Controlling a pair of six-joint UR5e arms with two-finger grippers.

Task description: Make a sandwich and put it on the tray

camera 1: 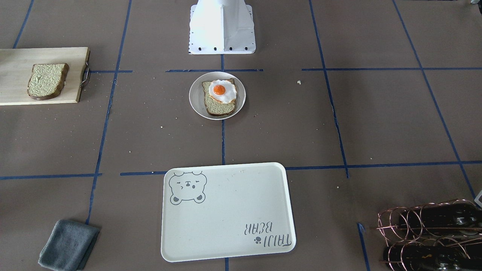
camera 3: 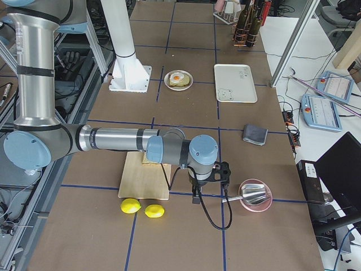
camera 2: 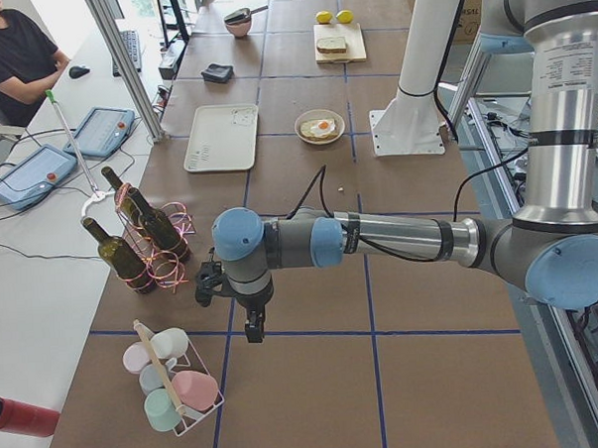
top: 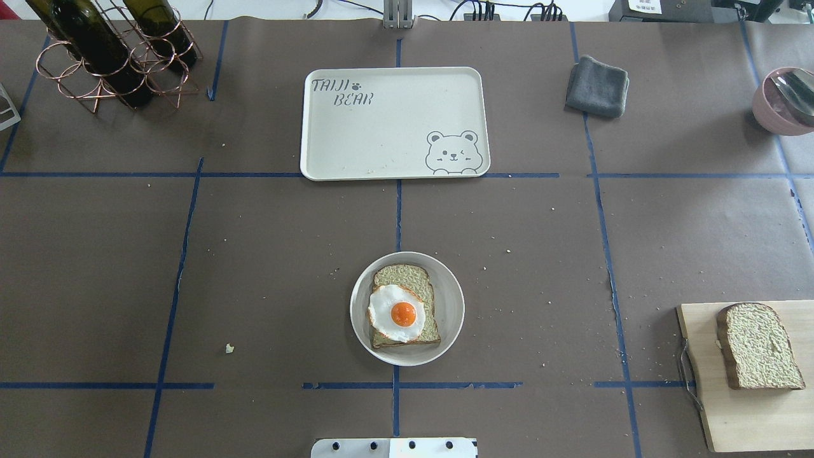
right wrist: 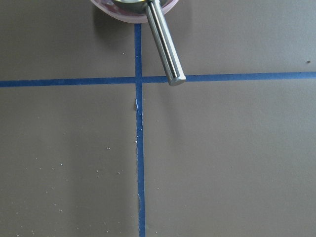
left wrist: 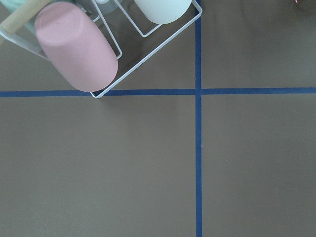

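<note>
A small round white plate [top: 448,318] at the table's middle holds one bread slice [top: 402,278] with a fried egg [top: 397,313] on top. The second bread slice [top: 760,346] lies on the wooden cutting board [top: 750,420]. The cream bear tray [top: 381,140] lies bare beyond the plate. My left gripper [camera 2: 252,330] hangs far off over the table's left end, beside a cup rack. My right gripper [camera 3: 196,197] hangs over the right end, near a pink bowl. Neither wrist view shows fingers, so I cannot tell whether either is open or shut.
A copper rack with wine bottles [top: 108,51] stands far left. A grey cloth [top: 596,86] and a pink bowl with a metal scoop [top: 785,102] are far right. A cup rack [camera 2: 172,383] and two lemons [camera 3: 141,208] lie at the table's ends.
</note>
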